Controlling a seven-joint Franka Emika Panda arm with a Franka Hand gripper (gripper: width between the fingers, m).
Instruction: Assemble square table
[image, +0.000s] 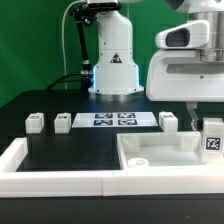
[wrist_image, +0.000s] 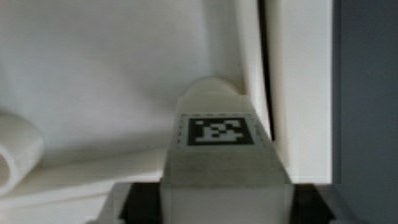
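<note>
**Top**: broad, flat, stiff plastic. Lies on the tabletop, on the exterior view's right. Best handled by its edges.

**Leg**: short, chunky, probably light and slick. Hangs at the top's right edge with the tool clamped on its flat sides, a sound hold.

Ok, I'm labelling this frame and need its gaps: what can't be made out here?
Exterior view: the held leg is cut off by the picture's edge.
Exterior view: the marker board tags are too small to read.
Wrist view: a rounded white part is cut off by the edge; gripper mostly out of frame.
</note>
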